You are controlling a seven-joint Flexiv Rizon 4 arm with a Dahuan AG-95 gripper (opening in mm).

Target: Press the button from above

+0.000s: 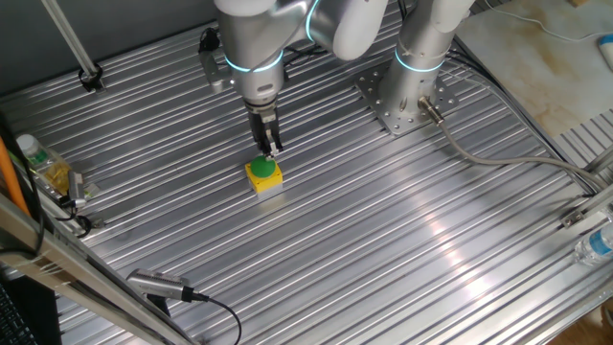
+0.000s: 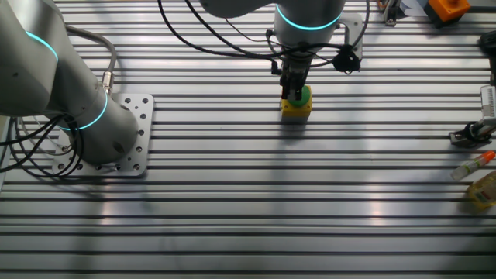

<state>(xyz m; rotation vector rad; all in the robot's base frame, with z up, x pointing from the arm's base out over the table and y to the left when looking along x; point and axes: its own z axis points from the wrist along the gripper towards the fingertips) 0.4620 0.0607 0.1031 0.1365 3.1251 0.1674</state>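
Foreground clutter: near my cameras I see a bottle [image 1: 596, 246] at the table [image 1: 402, 249] edge in one fixed view and a second bottle [image 1: 43, 168] on the opposite side; both sit well apart from the work, so I judge them no hazard.

Button position: the button [image 1: 262, 168] caps a yellow box [image 1: 264, 179] standing on the ribbed table, roughly mid-table and near the arm's mounting plate [image 1: 397, 101].

Button orientation: the cap faces straight up; the box is cube-like, so I read no real long axis, and its sides sit in line with the table ribs.

Gripper: the gripper [image 1: 269, 146] hangs vertical, tips at the cap's far edge in one view and overlapping it in the other; I cannot tell whether it touches.

Claw state: the fingers are pressed together.

Risk: if the tips land off-centre, I expect them to slide off the rounded cap or tip and shove the loose box.

Risk, far side: pressing hard could jam the tips against the box top.
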